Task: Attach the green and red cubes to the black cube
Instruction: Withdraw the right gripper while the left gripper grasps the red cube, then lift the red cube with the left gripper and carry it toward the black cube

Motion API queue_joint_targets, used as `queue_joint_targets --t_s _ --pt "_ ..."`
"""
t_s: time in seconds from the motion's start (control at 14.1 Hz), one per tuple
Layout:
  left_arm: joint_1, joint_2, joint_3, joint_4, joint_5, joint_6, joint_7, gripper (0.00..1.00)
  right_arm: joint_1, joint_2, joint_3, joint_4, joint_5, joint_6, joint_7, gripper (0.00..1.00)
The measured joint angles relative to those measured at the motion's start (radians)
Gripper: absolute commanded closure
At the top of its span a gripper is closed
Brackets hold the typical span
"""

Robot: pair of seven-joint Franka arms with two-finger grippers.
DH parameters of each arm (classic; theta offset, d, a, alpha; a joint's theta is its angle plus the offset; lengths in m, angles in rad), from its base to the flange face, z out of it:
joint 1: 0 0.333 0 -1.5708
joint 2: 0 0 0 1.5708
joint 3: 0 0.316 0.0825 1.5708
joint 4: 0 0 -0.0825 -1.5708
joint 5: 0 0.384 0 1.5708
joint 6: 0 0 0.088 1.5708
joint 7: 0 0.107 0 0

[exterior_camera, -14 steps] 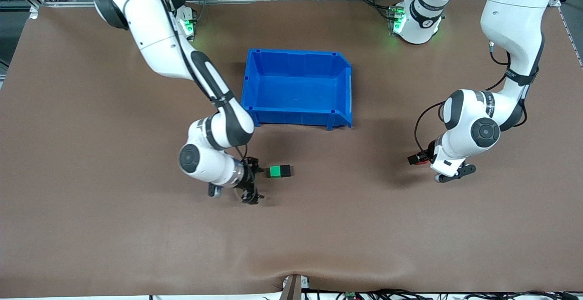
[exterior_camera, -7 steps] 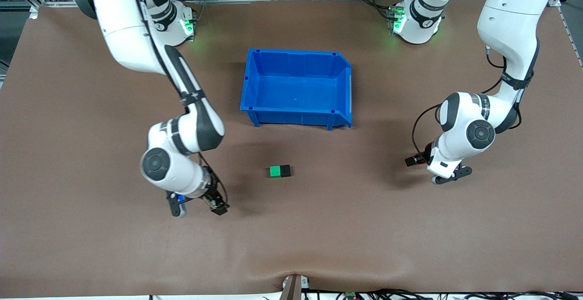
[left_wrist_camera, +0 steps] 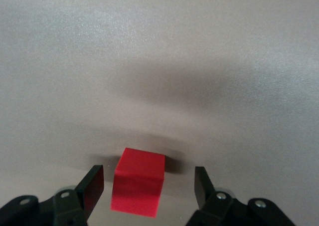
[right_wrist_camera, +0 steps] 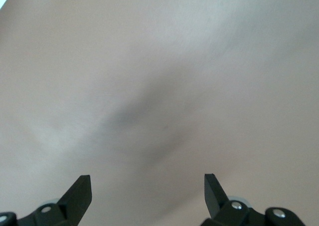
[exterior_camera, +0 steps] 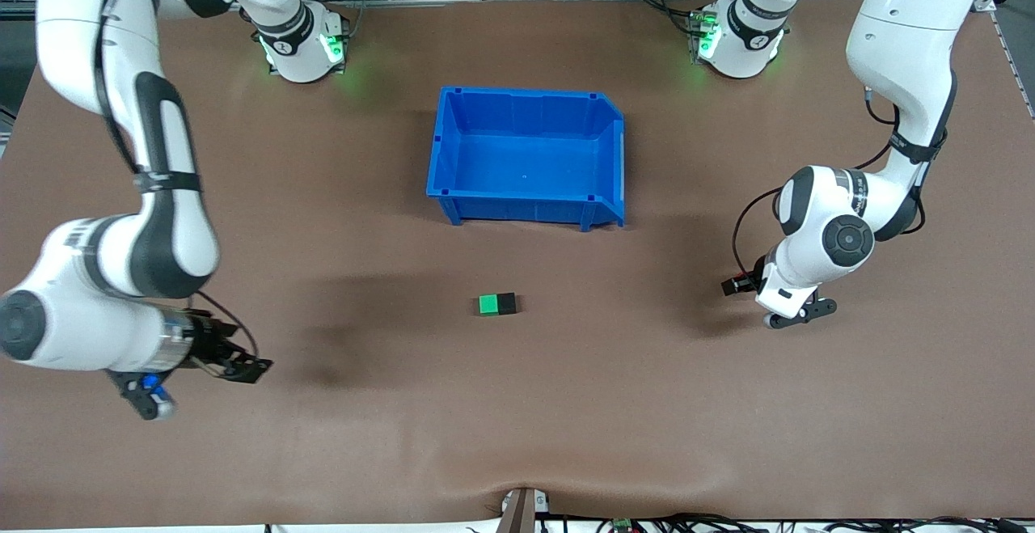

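Note:
The green cube (exterior_camera: pixel 487 304) and the black cube (exterior_camera: pixel 506 302) sit joined side by side on the table, nearer the front camera than the blue bin. The red cube (left_wrist_camera: pixel 137 182) stands on the table between the fingers of my left gripper (left_wrist_camera: pixel 148 176), with a gap on each side. That gripper (exterior_camera: pixel 734 285) is open and low at the table toward the left arm's end. My right gripper (exterior_camera: pixel 247 369) is open and empty over bare table toward the right arm's end; its wrist view (right_wrist_camera: pixel 147 186) shows only tabletop.
The blue bin (exterior_camera: pixel 527 208) stands empty at the table's middle, farther from the front camera than the joined cubes. Brown tabletop lies between the joined cubes and each gripper.
The right arm has swung away from the green and black cubes toward its own end of the table, gripper empty. The left arm has barely moved.

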Motion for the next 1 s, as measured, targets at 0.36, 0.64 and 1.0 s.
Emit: queue_joint_targets --t_s 0.36,0.64,1.0 --pt "0.000 0.010 0.000 0.006 0.001 0.000 0.000 0.73 -0.110 -0.143 -0.004 0.045 -0.031 -0.213 -0.414 0.00" --pt "0.000 0.011 0.000 0.008 0.002 0.000 0.000 1.00 -0.140 -0.314 -0.002 -0.005 -0.100 -0.420 -0.462 0.00" --pt "-0.022 0.012 -0.001 0.010 0.002 0.000 -0.060 1.00 -0.135 -0.642 0.012 -0.429 -0.170 -0.220 -0.489 0.00"
